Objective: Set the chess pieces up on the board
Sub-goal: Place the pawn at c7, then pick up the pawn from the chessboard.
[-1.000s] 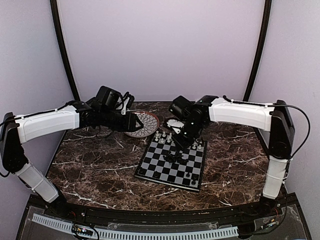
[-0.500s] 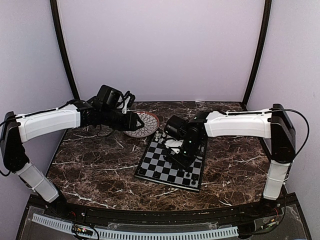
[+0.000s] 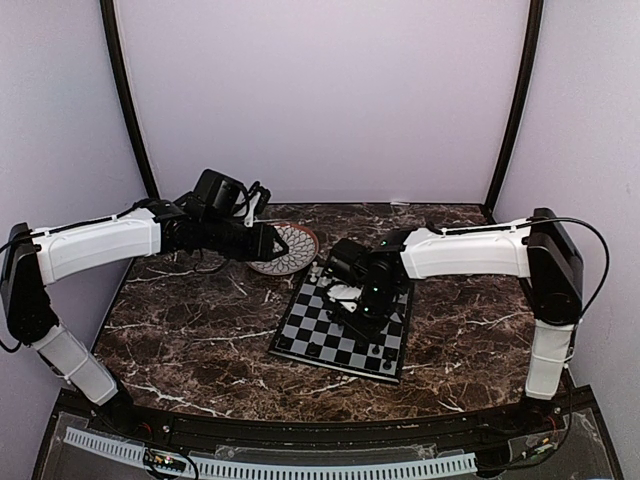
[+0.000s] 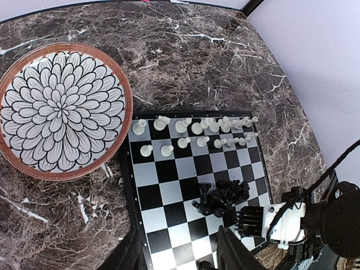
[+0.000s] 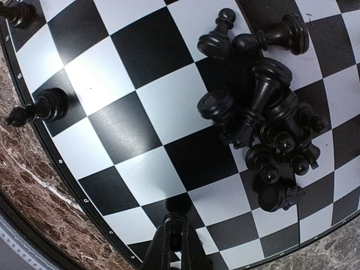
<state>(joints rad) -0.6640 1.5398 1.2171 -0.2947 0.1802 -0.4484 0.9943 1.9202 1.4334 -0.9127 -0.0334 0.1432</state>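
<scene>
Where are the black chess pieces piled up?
In the left wrist view, the black pieces lie heaped right of centre on the board, below the white pieces.

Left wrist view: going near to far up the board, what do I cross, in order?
Left gripper → heap of black pieces → front row of white pieces → back row of white pieces.

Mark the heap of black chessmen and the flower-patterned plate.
Heap of toppled black chessmen (image 5: 264, 95): right wrist view, on a piece mid-heap.
Round flower-patterned brown-rimmed plate (image 4: 59, 107): left wrist view, its bare centre.

Left gripper spread wide, right gripper pinched together, pointing down.
</scene>
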